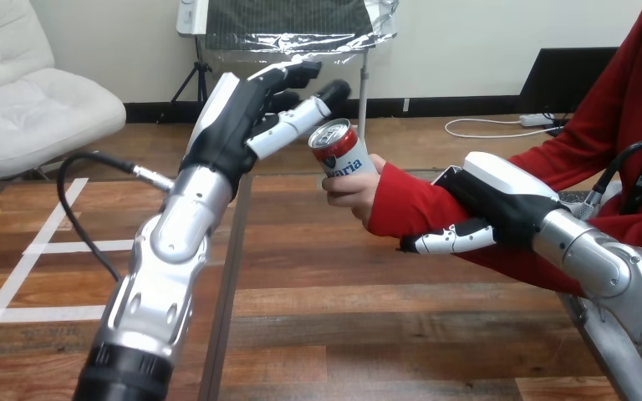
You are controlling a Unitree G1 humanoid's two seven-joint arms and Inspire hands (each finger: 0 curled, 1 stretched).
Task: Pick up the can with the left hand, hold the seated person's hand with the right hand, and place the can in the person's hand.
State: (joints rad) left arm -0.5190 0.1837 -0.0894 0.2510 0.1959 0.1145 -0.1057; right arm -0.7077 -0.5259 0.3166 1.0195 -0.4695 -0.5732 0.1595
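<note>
A red and white can point(344, 153) stands tilted in the person's hand point(354, 193), which reaches in from the right in a red sleeve, above the wooden table point(359, 317). My left hand point(232, 125) is raised just left of the can, open, its fingers partly bent, the nearest fingertip close beside the can's top; I cannot tell whether it touches. My right hand point(501, 194) is shut on the person's wrist, its thumb point(450, 241) straight along the sleeve's near side and its palm over the top.
The person's arm and torso point(635, 109) take up the right side. White tape lines point(58, 246) mark the table's left part, and a dark seam point(227, 276) runs down the table beside my left forearm.
</note>
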